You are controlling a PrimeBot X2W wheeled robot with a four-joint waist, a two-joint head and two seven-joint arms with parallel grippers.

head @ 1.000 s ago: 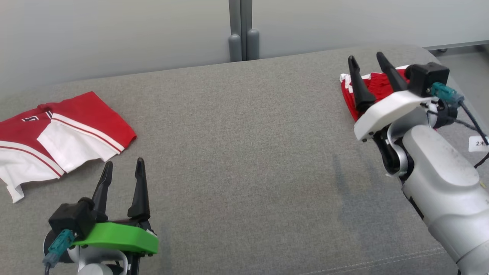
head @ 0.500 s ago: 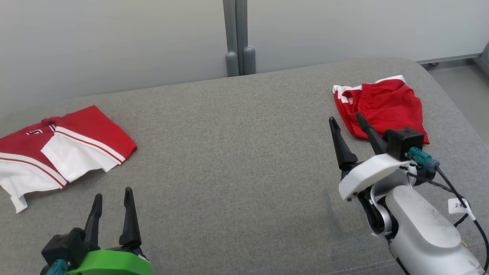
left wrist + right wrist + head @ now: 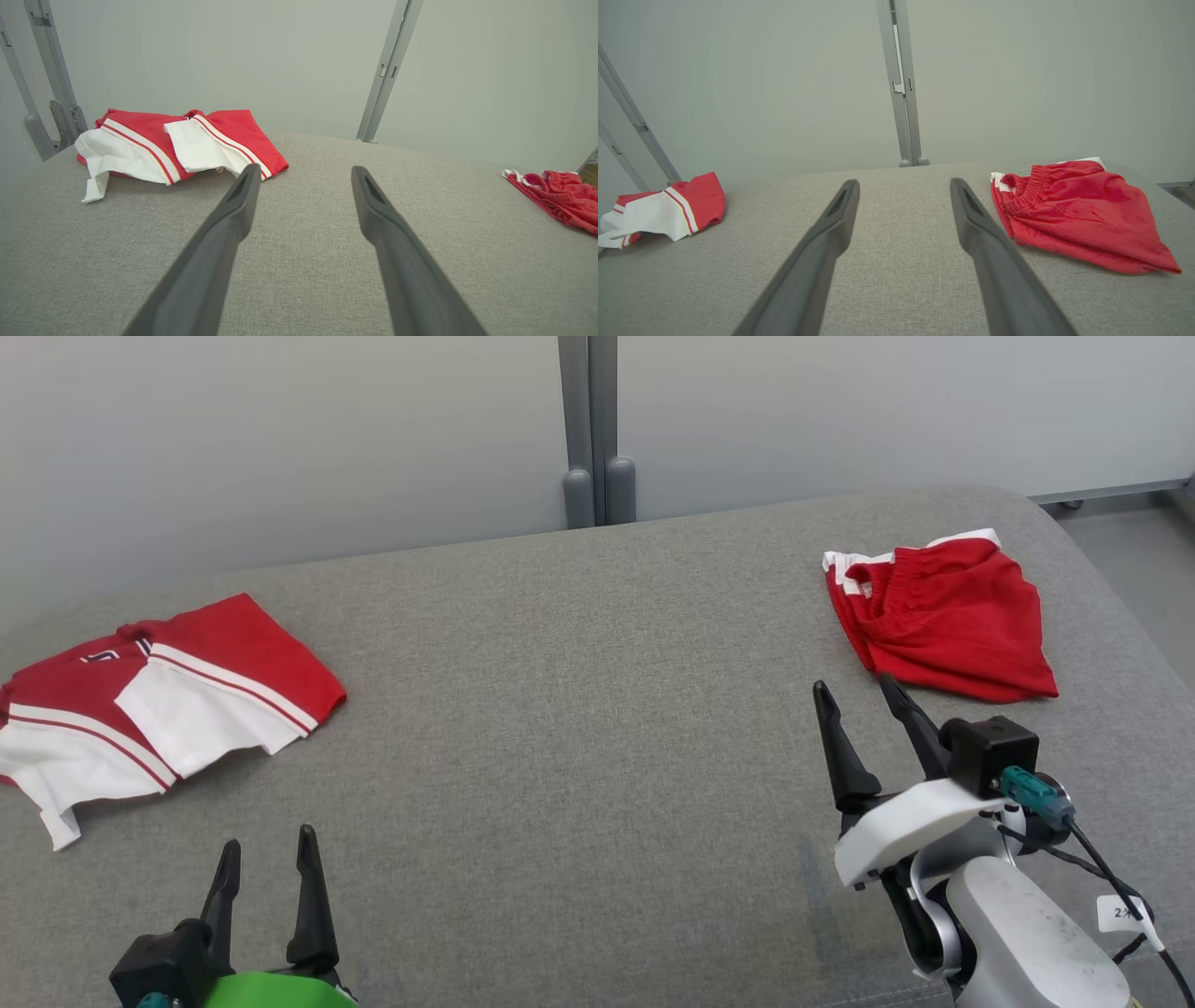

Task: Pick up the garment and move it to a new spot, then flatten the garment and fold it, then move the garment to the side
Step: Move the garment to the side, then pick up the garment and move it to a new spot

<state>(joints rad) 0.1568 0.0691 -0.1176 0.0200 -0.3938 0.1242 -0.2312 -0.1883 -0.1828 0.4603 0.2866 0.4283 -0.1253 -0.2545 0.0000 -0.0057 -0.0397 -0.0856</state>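
Note:
A folded red garment (image 3: 943, 621) with a white-trimmed waistband lies flat at the far right of the grey fabric surface (image 3: 579, 709). It also appears in the right wrist view (image 3: 1073, 210) and the left wrist view (image 3: 560, 200). My right gripper (image 3: 852, 683) is open and empty, just short of its near edge and a little to its left; in its own view (image 3: 904, 180) the garment sits right of the fingers. My left gripper (image 3: 268, 837) is open and empty at the lower left (image 3: 306, 167).
A second red-and-white garment (image 3: 168, 695) lies loosely folded at the far left (image 3: 187, 144) (image 3: 668, 210). A grey wall with a vertical post (image 3: 597, 429) stands behind the surface. Bare floor (image 3: 1139, 551) lies past the rounded right edge.
My right gripper has drawn back from over the red garment toward the near edge, leaving it lying flat. My left gripper has sunk lower in view. The camera has shifted slightly.

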